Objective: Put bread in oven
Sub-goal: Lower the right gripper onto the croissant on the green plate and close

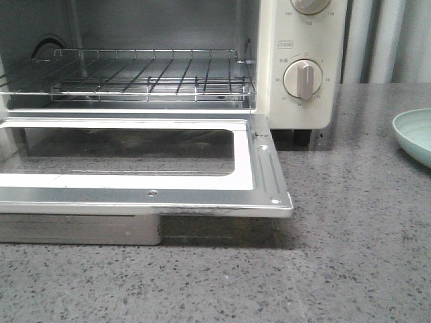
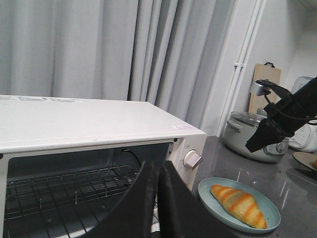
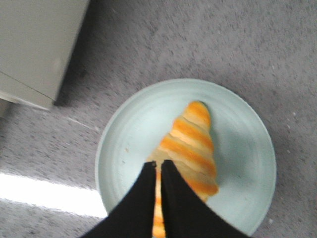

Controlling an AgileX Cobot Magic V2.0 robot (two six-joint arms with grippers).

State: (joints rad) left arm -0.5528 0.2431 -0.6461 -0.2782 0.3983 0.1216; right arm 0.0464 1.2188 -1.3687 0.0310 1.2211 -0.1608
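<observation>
While the toaster oven [image 1: 202,81] stands with its glass-windowed door [image 1: 135,165] dropped flat toward the room and its wire rack [image 1: 145,74] bare, the striped croissant roll [image 3: 190,148] lies on a pale green plate [image 3: 129,148] on the grey speckled counter [image 1: 350,256], at about three o'clock from the oven; from the front only the plate's rim [image 1: 412,134] shows at the right edge.

Seen from the left wrist, the right gripper [image 2: 257,141] hangs above the plate, apart from the roll [image 2: 238,205]; its own camera looks straight down, and its dark fingers [image 3: 173,198] lie close together with only a thin slit between them, clamped on nothing; the roll shows through that slit, beneath them. The left gripper [image 2: 157,198] hovers before the oven mouth, fingers pressed almost together, empty too.

I'd judge the roll light and soft, easily dented, perhaps slightly slick on its glazed crust; the tapered ends would slip or crush, so the thick middle, taken across its width, looks the best hold, with a gentle squeeze; the fingers would need to spread first. The plate's shallow wall may crowd a low approach; the open door also stands between plate and rack, so the roll must go over it, at about nine o'clock from the plate.
</observation>
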